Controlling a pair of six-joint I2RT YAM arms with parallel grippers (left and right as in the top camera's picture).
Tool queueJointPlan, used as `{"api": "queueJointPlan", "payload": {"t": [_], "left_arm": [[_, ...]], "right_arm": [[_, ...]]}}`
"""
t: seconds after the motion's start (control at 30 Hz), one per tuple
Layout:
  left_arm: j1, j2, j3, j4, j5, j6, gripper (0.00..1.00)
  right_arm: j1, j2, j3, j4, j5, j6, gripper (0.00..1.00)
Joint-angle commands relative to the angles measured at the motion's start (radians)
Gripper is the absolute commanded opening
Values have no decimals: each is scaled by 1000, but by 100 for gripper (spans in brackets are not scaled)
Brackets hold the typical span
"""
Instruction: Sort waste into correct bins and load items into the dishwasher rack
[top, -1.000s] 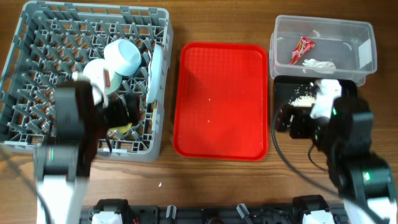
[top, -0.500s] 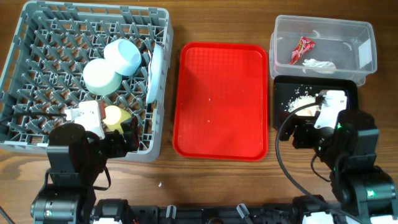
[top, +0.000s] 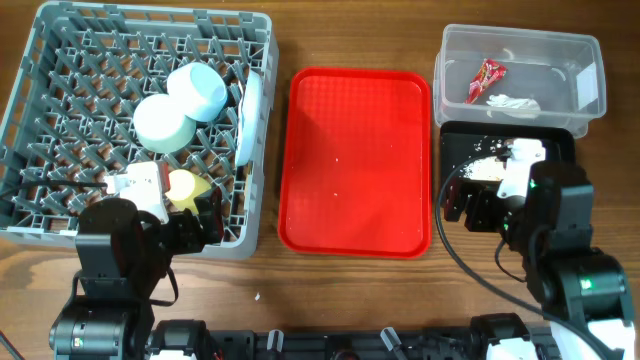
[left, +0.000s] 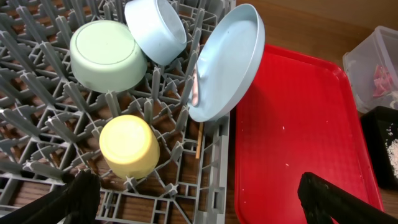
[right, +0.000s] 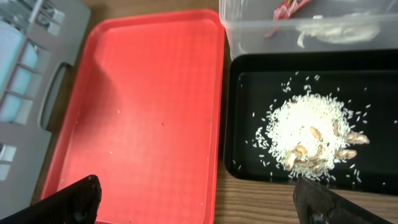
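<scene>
We see both grippers spread wide and empty. The left gripper hangs over the dishwasher rack at ten o'clock, which holds the plate, a greenish bowl, a blue bowl, the yellow cup and the chopstick. The right gripper hangs over the black tray of food scraps at four. The wrapper and napkin lie in the clear tub at two.

flat red rectangular plastic serving tray lying level on brown wood-grain table, sitting about mid-table, long sides running away from front edge. low raised rim with rounded corners running all round it. tray floor showing fine textured pattern in wrist views. few tiny pale crumbs dotting tray floor, lying scattered and apart from one another. small white speck lying on bare wood near front edge, left of tray, not touching it.
</scene>
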Motion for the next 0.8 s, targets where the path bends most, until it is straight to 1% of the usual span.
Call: {"api": "queueJointPlan", "payload": {"t": [0.0,0.13,0.23,0.37,0.5,0.67,0.73,0.77], "left_arm": [[-3,-4,-8,2,8,-3,100],[-3,-4,-8,2,8,-3,100],[-3,-4,-8,2,8,-3,100],[-3,-4,-8,2,8,-3,100],[-3,-4,-8,2,8,-3,100],[-3,-4,-8,2,8,-3,100],[-3,-4,-8,2,8,-3,100],[-3,-4,-8,2,8,-3,100]], "right_arm": [[-2,-74,-1,-1,35,9,100],[-3,-198,-55,101,57,-20,100],[-3,-314,-162,264,57,-42,100],[-3,-495,-378,546,16,-41,100],[-3,-636,-566,759,3,-40,100],[-3,-765,-779,1005,5,-40,100],[-3,-768,-850,1135,11,-42,100],[-3,-769,-869,1169,12,-42,100]]}}
